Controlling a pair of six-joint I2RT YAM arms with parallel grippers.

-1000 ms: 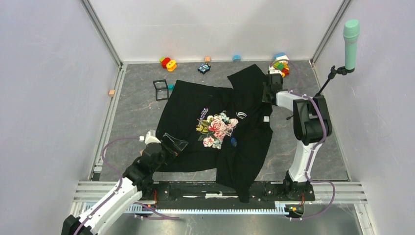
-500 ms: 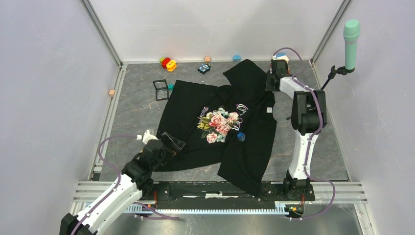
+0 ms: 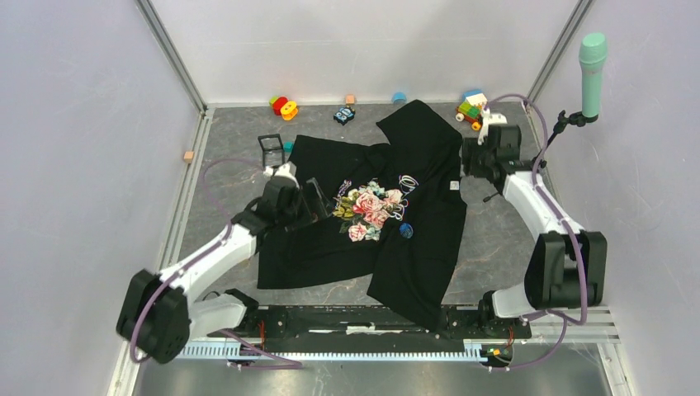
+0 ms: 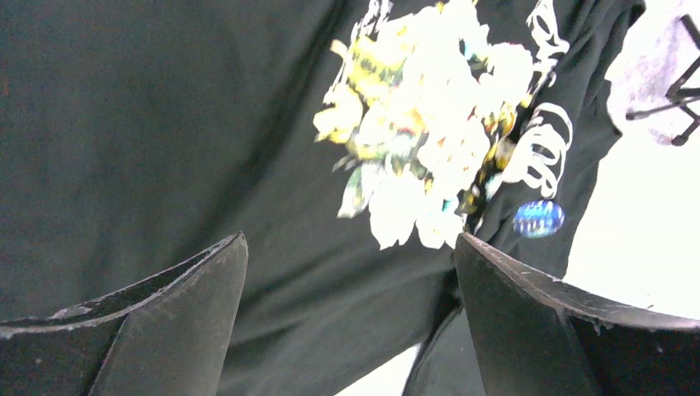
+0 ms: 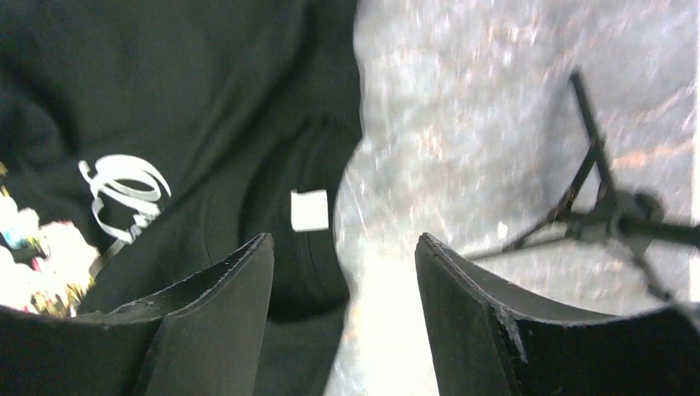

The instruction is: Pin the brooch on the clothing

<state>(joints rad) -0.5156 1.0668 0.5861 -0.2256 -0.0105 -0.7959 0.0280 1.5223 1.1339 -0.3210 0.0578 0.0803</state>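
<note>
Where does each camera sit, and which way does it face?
Top external: high behind the arms, looking down on the table; both arms, left gripper and right gripper show.
Left wrist: on the left arm, looking past its open fingers at the T-shirt, its rose print and brooch.
Right wrist: on the right arm, looking past its fingers at the neck label and a black stand.
Shared: top and left wrist both show the brooch.

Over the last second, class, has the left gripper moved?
Yes. The left gripper has moved away from the near rail, farther onto the table and toward the black frame case.
</note>
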